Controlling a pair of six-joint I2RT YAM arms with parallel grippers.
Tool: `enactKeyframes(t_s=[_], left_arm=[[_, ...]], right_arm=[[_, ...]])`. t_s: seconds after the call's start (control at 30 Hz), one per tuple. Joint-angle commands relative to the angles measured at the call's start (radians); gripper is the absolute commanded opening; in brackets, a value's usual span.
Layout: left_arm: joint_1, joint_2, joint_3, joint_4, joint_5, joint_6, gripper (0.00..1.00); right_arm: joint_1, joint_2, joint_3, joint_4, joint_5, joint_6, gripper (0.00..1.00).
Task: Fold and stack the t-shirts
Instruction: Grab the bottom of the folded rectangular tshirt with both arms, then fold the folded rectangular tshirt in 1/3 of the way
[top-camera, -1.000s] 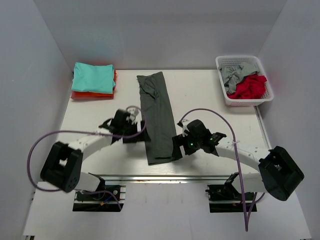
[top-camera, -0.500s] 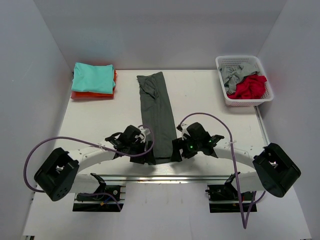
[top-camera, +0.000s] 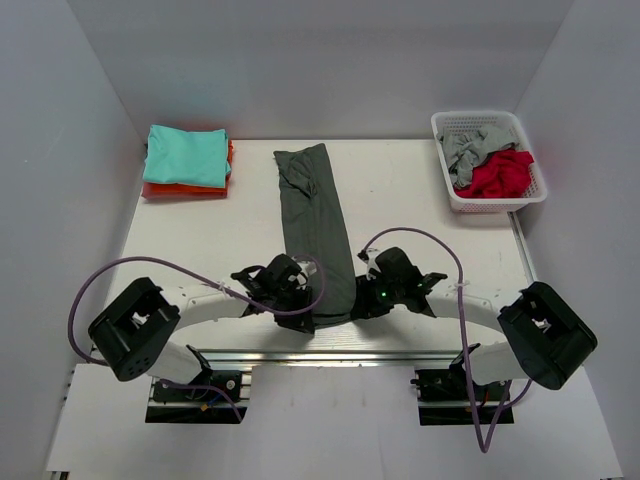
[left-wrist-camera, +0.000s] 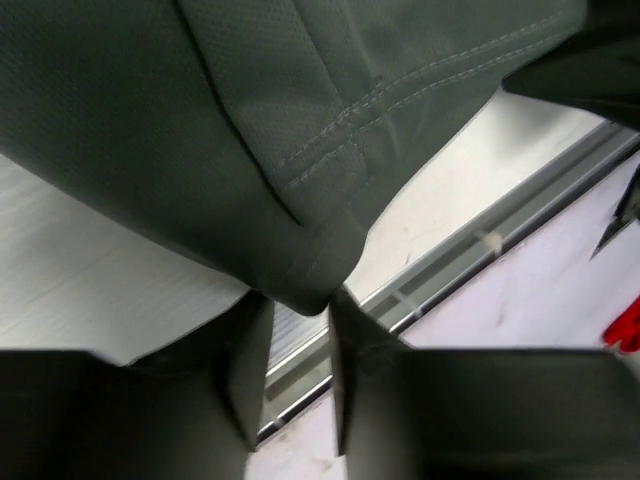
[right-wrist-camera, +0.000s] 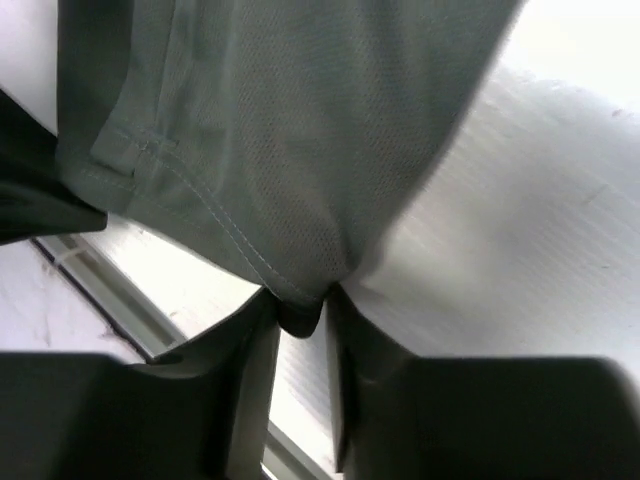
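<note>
Both arms have slid in to the near hem. The left end effector (left-wrist-camera: 298, 312) and right end effector (right-wrist-camera: 298, 308) are each pinched on a bottom corner of the charcoal shirt (top-camera: 315, 225), which lies as a long strip mid-frame on the tabletop (top-camera: 200, 245). There's a teal-on-orange stack (top-camera: 187, 156) upper left and a basket (top-camera: 490, 203) upper right.

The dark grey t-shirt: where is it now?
In the top view the dark grey t-shirt lies centred on the table, a strip with its near corners at the left pincer and right pincer.

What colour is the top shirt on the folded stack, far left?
Teal; the top shirt shows best in the top view.
</note>
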Motion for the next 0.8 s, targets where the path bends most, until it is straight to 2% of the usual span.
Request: enactKeyframes(t_s=[0.0, 0.03, 0.07, 0.2, 0.37, 0.5, 0.67, 0.77], left_arm=[[-0.025, 0.065, -0.009, -0.102, -0.135, 0.007, 0.35], [-0.025, 0.065, 0.0, -0.118, -0.144, 0.007, 0.31], [-0.025, 0.065, 0.0, -0.127, -0.153, 0.007, 0.27], [-0.025, 0.044, 0.011, -0.17, -0.181, -0.016, 0.0], [-0.034, -0.03, 0.069, -0.188, -0.199, -0.025, 0.0], [-0.034, -0.08, 0.13, -0.22, -0.265, -0.034, 0.0], [-0.013, -0.081, 0.205, -0.221, -0.386, -0.043, 0.0], [-0.002, -0.059, 0.268, -0.28, -0.449, -0.052, 0.0]], right_arm=[[-0.009, 0.027, -0.024, 0.049, 0.023, 0.008, 0.29], [-0.01, 0.027, -0.027, 0.052, 0.029, 0.007, 0.1], [-0.012, 0.031, -0.025, 0.054, 0.032, 0.004, 0.01], [-0.012, 0.024, -0.015, 0.023, 0.014, -0.035, 0.0], [-0.009, -0.062, -0.018, -0.013, 0.023, -0.033, 0.0], [-0.01, -0.122, 0.007, -0.004, 0.069, -0.042, 0.0], [-0.012, -0.061, 0.147, -0.021, 0.135, -0.07, 0.0], [-0.016, 0.002, 0.208, -0.059, 0.166, -0.076, 0.0]])
